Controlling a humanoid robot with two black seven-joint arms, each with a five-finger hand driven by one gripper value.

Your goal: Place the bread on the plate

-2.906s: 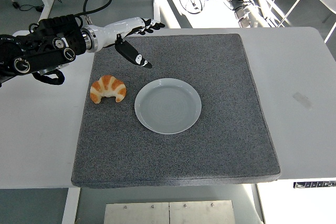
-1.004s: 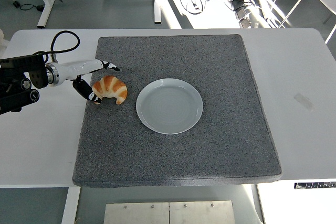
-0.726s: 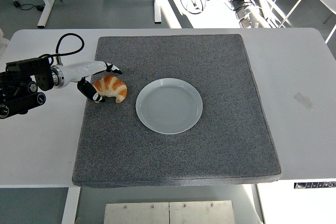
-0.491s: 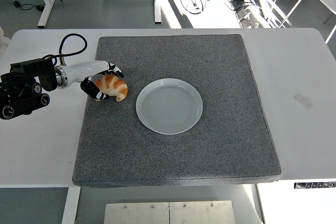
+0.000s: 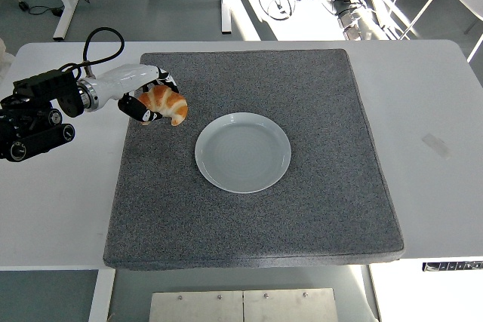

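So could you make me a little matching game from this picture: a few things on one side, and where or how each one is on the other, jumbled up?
Things:
1. croissant
2. plate
3. grey mat
4. left hand

Descriptions:
A. lies flat and covers most of the white table
B. sits empty near the middle of the mat
C. is held over the mat's far left part
D. is curled around a pastry

Pairs: 1-C, 2-B, 3-A, 4-D

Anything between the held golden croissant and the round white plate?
Nothing: head view shows only bare grey mat between golden croissant, in left hand, and white plate.
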